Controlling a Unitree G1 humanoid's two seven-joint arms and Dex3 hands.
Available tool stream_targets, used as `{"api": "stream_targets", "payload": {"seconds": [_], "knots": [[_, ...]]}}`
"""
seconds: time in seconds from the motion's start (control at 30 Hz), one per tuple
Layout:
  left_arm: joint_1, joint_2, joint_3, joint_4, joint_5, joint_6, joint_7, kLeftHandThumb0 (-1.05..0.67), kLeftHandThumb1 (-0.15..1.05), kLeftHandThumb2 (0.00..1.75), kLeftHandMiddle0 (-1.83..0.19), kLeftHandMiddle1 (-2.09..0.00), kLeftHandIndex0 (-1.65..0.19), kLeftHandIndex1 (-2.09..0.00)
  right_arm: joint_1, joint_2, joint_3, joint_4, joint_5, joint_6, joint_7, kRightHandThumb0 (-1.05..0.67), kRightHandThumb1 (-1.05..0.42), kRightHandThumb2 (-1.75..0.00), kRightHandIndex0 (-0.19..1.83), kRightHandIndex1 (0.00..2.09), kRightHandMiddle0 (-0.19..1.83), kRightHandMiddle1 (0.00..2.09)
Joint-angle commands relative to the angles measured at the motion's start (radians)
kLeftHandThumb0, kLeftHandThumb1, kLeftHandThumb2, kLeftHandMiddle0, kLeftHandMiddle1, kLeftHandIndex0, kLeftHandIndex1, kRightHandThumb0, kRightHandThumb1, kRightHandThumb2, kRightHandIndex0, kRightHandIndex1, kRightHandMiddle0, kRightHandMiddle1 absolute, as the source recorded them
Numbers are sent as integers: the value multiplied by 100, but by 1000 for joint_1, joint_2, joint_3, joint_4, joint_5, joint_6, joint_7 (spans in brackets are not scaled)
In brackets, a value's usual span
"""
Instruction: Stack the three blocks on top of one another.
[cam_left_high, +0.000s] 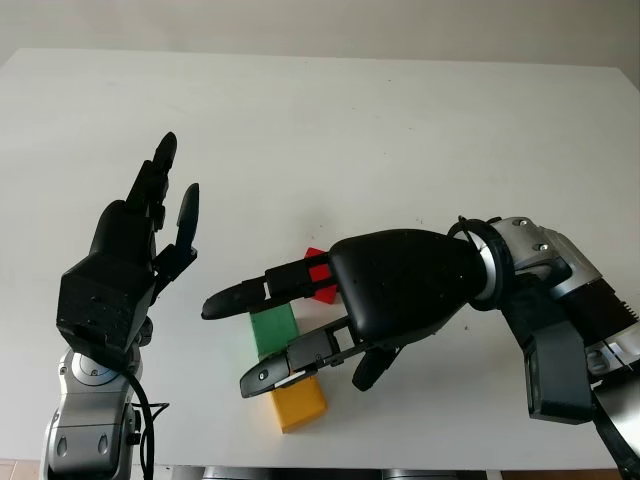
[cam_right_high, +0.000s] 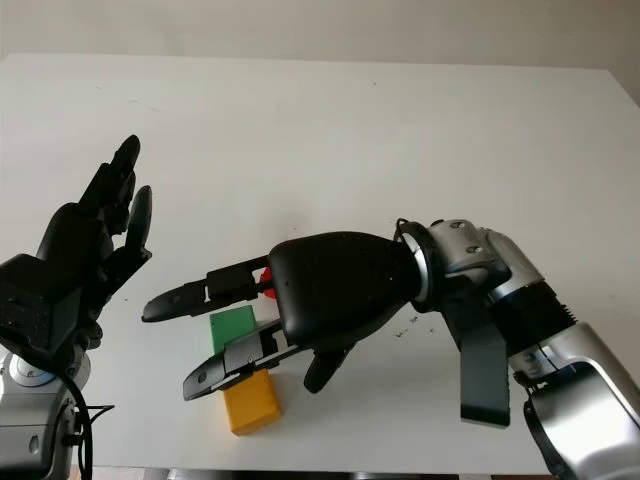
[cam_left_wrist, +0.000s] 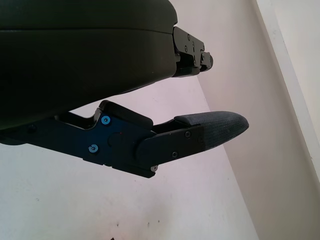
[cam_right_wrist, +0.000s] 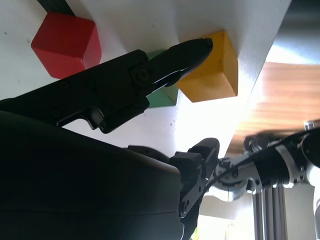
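Three blocks sit close together in a row on the white table (cam_left_high: 400, 130) near its front edge: a red block (cam_left_high: 318, 270) farthest back, a green block (cam_left_high: 274, 328) in the middle and a yellow block (cam_left_high: 298, 404) nearest me. My right hand (cam_left_high: 230, 345) hovers over them, open and holding nothing; its shell hides part of the red block and one finger crosses between the green and yellow ones. The right wrist view shows the red block (cam_right_wrist: 67, 42), green block (cam_right_wrist: 165, 95) and yellow block (cam_right_wrist: 212, 70) beyond the fingers. My left hand (cam_left_high: 175, 180) is raised at the left, open, apart from the blocks.
The table's front edge (cam_left_high: 400, 466) runs just past the yellow block. Bare tabletop stretches behind and to both sides of the blocks. The right forearm (cam_left_high: 570, 310) with its black camera bracket comes in from the bottom right.
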Motion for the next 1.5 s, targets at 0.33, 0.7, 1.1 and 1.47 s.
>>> {"api": "stream_targets", "payload": {"seconds": [0.33,0.7,1.1,1.47], "knots": [[20,-6,-5,-24,-3,-20,-2,-72,105,66,0,-5,-11,-5,21,106,-42,71,-159,-76,-61,-60,-89,-5,4,5,40,26],[27,-10,-12,-29,4,-15,2,-71,105,66,0,-5,-10,-5,14,179,-112,131,-317,-142,-164,-59,-91,-6,7,7,43,30],[37,-12,-12,-36,6,-13,2,-70,105,67,0,-5,-9,-5,9,217,-175,185,-429,-197,-267,-57,-95,-6,17,10,71,50],[36,-13,1,-69,1,36,2,-73,105,66,3,-4,-7,-4,-3,226,-218,163,-543,-229,-346,-53,-93,-6,22,7,75,103]]}}
